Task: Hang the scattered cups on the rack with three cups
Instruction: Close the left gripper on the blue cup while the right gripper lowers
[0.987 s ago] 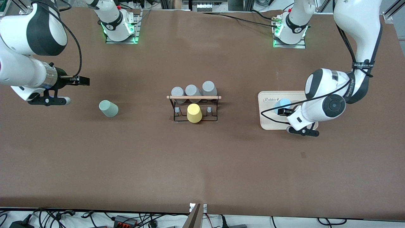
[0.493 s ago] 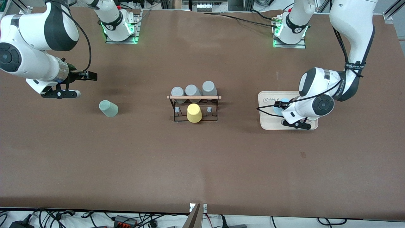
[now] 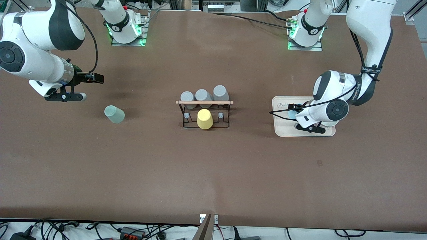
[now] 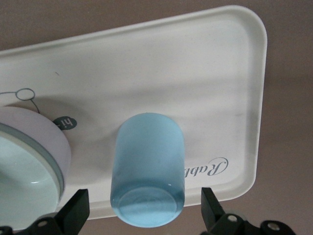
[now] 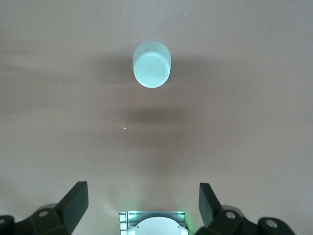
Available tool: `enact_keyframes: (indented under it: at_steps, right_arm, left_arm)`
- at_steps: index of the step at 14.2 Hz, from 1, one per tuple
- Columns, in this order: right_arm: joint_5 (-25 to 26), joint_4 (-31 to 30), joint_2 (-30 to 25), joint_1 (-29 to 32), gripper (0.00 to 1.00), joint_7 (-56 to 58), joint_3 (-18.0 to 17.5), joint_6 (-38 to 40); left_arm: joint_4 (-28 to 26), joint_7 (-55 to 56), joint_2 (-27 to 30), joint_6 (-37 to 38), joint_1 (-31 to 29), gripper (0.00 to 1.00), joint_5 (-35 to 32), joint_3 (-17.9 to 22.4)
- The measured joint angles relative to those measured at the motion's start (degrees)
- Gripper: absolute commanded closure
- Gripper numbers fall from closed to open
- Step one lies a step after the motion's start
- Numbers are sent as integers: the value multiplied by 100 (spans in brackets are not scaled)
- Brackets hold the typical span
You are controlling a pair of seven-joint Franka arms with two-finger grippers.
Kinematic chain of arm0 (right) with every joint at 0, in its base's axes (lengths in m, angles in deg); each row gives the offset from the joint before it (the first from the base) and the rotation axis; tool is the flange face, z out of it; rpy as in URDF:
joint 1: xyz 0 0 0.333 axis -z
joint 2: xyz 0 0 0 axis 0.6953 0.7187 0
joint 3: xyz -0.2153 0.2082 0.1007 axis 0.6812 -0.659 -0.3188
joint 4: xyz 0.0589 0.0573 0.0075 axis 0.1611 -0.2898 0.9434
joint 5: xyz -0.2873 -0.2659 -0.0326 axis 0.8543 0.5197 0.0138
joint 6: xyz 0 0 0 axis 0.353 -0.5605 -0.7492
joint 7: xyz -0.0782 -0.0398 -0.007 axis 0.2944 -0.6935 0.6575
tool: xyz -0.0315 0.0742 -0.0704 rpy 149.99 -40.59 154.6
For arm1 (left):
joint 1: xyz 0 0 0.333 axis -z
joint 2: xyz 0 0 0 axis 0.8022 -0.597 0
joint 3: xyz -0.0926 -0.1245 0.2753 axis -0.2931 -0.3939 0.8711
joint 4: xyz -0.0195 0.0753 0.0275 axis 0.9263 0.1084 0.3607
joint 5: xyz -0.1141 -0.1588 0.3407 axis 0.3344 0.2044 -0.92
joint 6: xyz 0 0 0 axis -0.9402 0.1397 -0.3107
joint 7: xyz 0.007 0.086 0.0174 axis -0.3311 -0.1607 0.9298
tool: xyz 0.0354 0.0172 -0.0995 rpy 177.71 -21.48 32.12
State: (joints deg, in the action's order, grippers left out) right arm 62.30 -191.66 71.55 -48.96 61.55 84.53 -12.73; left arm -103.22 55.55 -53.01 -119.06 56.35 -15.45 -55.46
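The left gripper (image 4: 144,215) hangs with fingers spread wide around the blue cup (image 4: 147,169), which stands upside down on the tray (image 4: 234,73).

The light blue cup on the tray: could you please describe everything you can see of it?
The light blue cup is a small, plain, handleless tumbler, smooth and matte like plastic. It stands upside down, flat base up, on the cream tray, beside a pale round dish, toward the left arm's end of the table. The left gripper hangs above it, fingers open on either side, apparently not touching it.
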Motion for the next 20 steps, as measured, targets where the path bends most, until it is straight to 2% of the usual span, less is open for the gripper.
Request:
enact_keyframes:
  at_steps: [6,7,9,10,12,15,17,20]
  right_arm:
    - [0,-8,15,-71,0,7,-2,-3]
    - [0,-11,16,-109,0,7,-2,-30]
    - [0,-38,16,-159,0,7,-4,-175]
    - [0,-84,14,-196,0,10,-4,-303]
    - [0,-353,11,-320,0,10,-7,-846]
    - [11,-1118,24,-442,0,26,-8,-2256]
    - [29,-1457,73,-434,0,118,4,-2897]
    - [36,-1543,184,-380,0,215,56,-3142]
  left_arm:
    - [-45,0,-5,-5,0,12,0,-2]
    - [-54,6,-10,-5,-1,24,0,-2]
    - [-60,12,-11,-5,-1,32,0,-2]
    - [-60,14,-11,-5,-2,39,0,-2]
    - [-58,16,-11,-5,-3,53,0,-2]
    - [43,19,-7,12,-5,64,0,-2]
    - [372,21,0,270,-4,65,0,-4]
    - [1373,21,-4,1049,14,67,1,-29]
